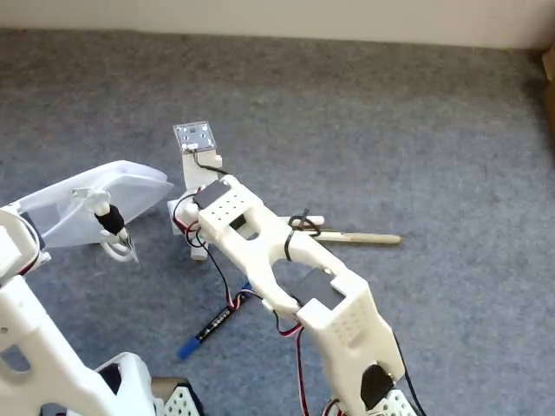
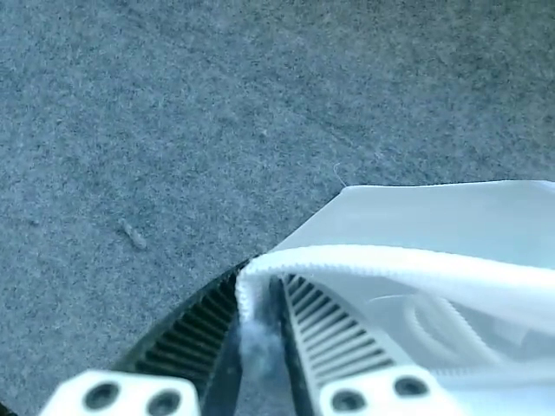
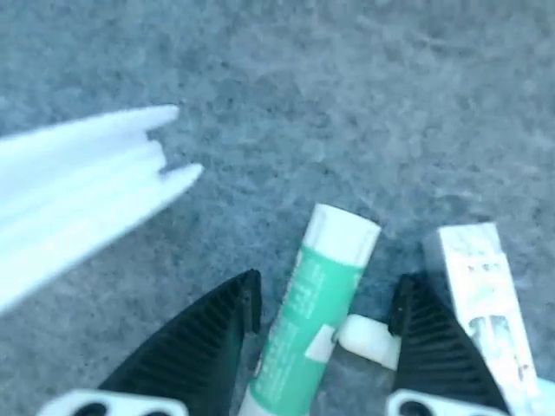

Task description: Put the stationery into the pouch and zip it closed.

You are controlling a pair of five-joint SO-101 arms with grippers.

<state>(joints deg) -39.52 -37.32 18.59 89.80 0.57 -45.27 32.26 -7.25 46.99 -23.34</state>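
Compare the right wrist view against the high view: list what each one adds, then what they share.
Right wrist view adds: a green-and-white glue stick lying between the open jaws of the right gripper. High view adds: a dark pen with a blue end and a pale wooden stick, both lying on the grey carpet. Shared: the white pouch and that carpet.
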